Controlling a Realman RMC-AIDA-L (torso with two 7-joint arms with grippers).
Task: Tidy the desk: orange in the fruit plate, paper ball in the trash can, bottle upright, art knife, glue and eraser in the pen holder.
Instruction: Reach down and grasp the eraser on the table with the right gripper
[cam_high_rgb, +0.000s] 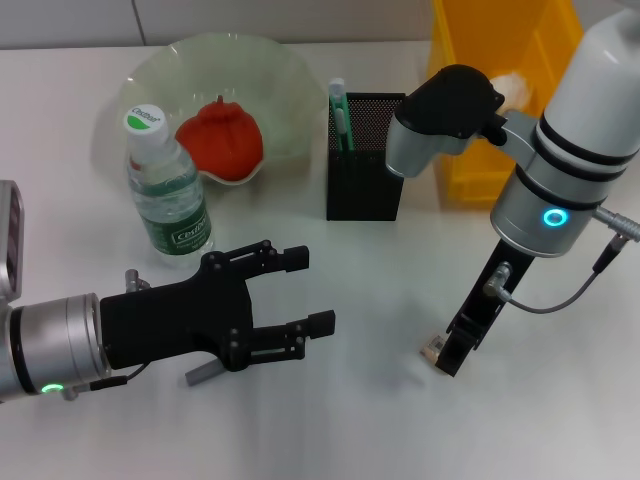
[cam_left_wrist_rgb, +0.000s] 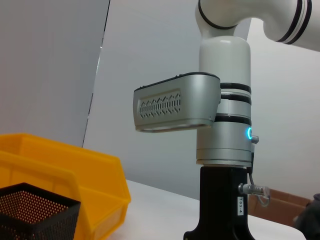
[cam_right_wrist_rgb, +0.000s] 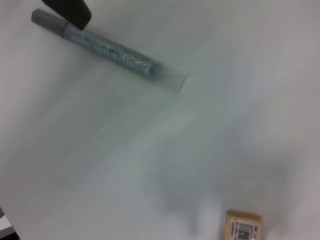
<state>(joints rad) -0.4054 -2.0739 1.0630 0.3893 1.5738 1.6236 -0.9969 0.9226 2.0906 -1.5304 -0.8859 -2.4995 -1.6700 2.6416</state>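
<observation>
The yellow trash can (cam_high_rgb: 500, 60) stood at the far right corner of the bench (cam_high_rgb: 380, 300), with something white inside it, probably the paper ball (cam_high_rgb: 512, 88). The pale-green fruit plate (cam_high_rgb: 180, 70) sat at the far left and already held the orange (cam_high_rgb: 220, 140). The black mesh pen holder (cam_high_rgb: 365, 170) stood between plate and can, with a green-and-white stick, likely the glue (cam_high_rgb: 340, 115), upright in its left corner. The bottle (cam_high_rgb: 168, 190) stood upright just in front of the plate, cap up.

By that layout, I judged 4 of the 6 jobs done; 2 small items were left on the bench.

The left gripper (cam_high_rgb: 300, 295) hung well above the near left part of the bench, its fingers spread wide and holding nothing. Beneath it lay a grey pen-like tool, probably the art knife (cam_right_wrist_rgb: 107, 50), of which the head view showed only one end. Its long axis ran slantwise across the bench, but which end was the blade I could not tell.

The right gripper (cam_high_rgb: 455, 350) pointed straight down near the front right of the bench; whether its fingers were apart or closed could not be told. The eraser (cam_right_wrist_rgb: 243, 227) lay flat, label up, beside that gripper's tip, touching or nearly so. Its long side ran roughly across the bench.
</observation>
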